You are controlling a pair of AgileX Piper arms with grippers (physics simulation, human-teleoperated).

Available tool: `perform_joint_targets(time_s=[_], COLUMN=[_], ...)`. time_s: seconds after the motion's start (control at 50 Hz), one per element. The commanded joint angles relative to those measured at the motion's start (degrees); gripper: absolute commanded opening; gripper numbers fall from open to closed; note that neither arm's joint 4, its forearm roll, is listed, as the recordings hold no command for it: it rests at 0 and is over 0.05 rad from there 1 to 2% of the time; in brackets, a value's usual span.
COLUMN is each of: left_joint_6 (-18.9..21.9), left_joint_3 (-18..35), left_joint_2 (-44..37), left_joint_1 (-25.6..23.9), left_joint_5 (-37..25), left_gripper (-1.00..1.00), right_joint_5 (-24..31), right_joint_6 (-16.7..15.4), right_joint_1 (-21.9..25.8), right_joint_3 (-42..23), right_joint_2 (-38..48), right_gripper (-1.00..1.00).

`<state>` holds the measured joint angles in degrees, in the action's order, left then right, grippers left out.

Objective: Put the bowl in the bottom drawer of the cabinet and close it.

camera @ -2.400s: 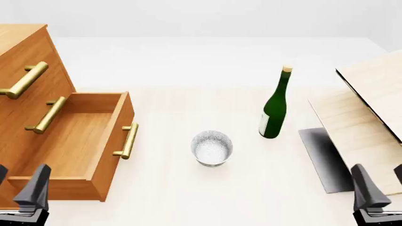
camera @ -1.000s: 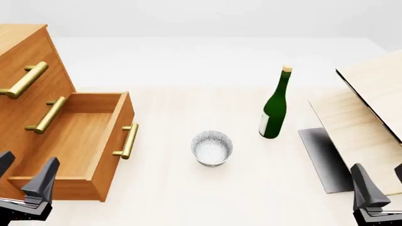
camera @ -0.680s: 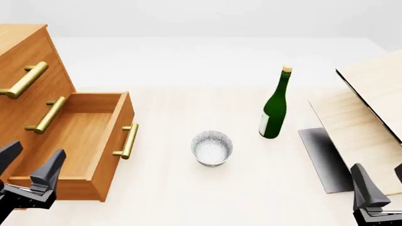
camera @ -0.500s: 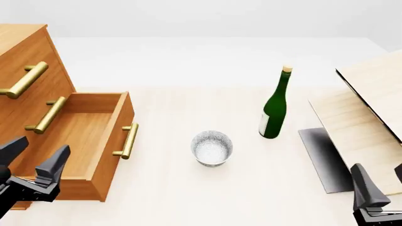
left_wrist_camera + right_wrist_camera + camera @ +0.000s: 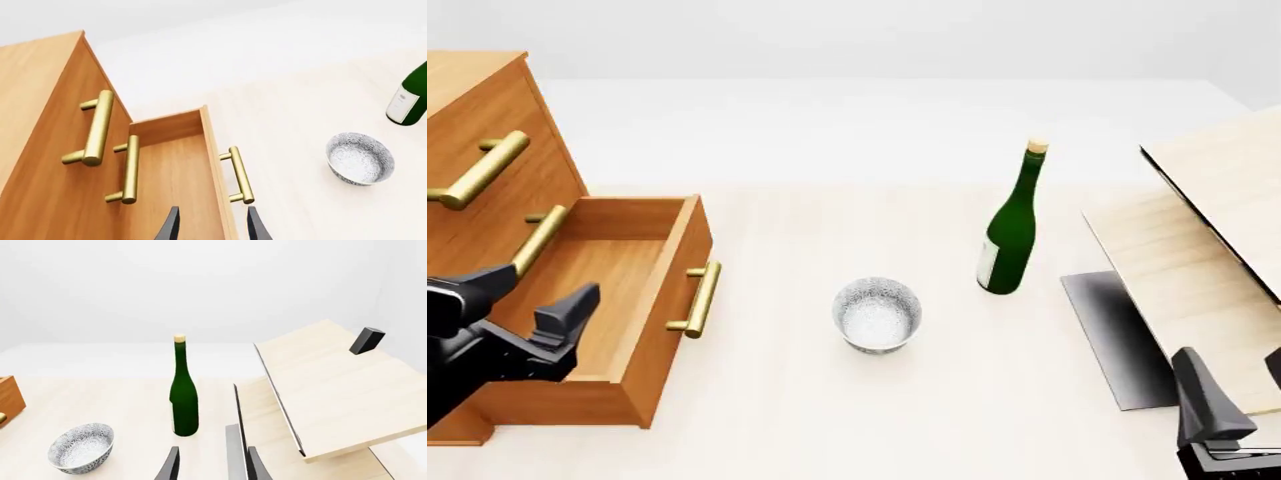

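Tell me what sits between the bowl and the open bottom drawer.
Nothing: in the front view, only bare table separates the bowl from the bottom drawer; its brass handle faces the bowl.

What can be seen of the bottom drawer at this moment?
The bottom drawer is an orange-brown wooden box, pulled well out of the cabinet, with nothing visible inside it. A brass bar handle on two posts sits on its front panel. The open left gripper hangs over its interior; contact cannot be judged. The bowl stands apart on the table.
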<state>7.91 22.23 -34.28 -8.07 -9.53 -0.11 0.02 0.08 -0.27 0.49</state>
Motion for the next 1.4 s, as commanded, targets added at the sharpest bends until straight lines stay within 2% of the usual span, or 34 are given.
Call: perform_joint_targets(time_s=[0.02, 0.24, 0.26, 0.32, 0.4, 0.46, 0.48, 0.66, 0.74, 1.4], left_joint_6=[-2.21, -5.26, -7.53, -6.57, -8.68, -8.15, -10.03, -10.78, -12.84, -14.94], left_joint_3=[4.51, 8.33, 8.97, 9.56, 10.79, 10.81, 10.99, 11.31, 11.36, 10.09], left_joint_2=[-2.31, -6.99, -8.39, -8.5, -11.61, -12.4, -13.42, -15.04, -16.8, -24.49], left_joint_1=[0.68, -1.08, -1.57, -1.46, -1.4, -0.74, -1.33, -1.16, -1.68, -1.23], left_joint_5=[-4.29, -6.09, -6.51, -6.79, -7.22, -6.61, -6.61, -6.92, -6.66, -4.47], left_gripper=[1.0, 1.0, 1.0, 1.0, 1.0, 1.0, 1.0, 1.0, 1.0, 1.0], right_joint_5=[0.01, 0.01, 0.01, 0.01, 0.01, 0.01, 0.01, 0.01, 0.01, 0.01], right_joint_6=[-0.01, -0.01, 0.0, 0.01, -0.01, -0.01, -0.01, -0.01, 0.0, 0.0], right_joint_1=[-0.02, 0.0, 0.0, -0.01, -0.02, 0.0, -0.02, -0.01, -0.02, -0.02], right_joint_3=[0.03, 0.03, 0.03, 0.03, 0.03, 0.03, 0.03, 0.03, 0.03, 0.03], right_joint_2=[-0.05, -0.05, -0.06, -0.04, -0.05, -0.06, -0.06, -0.05, -0.04, -0.04], right_gripper=[1.0, 1.0, 1.0, 1.0, 1.0, 1.0, 1.0, 1.0, 1.0, 1.0])
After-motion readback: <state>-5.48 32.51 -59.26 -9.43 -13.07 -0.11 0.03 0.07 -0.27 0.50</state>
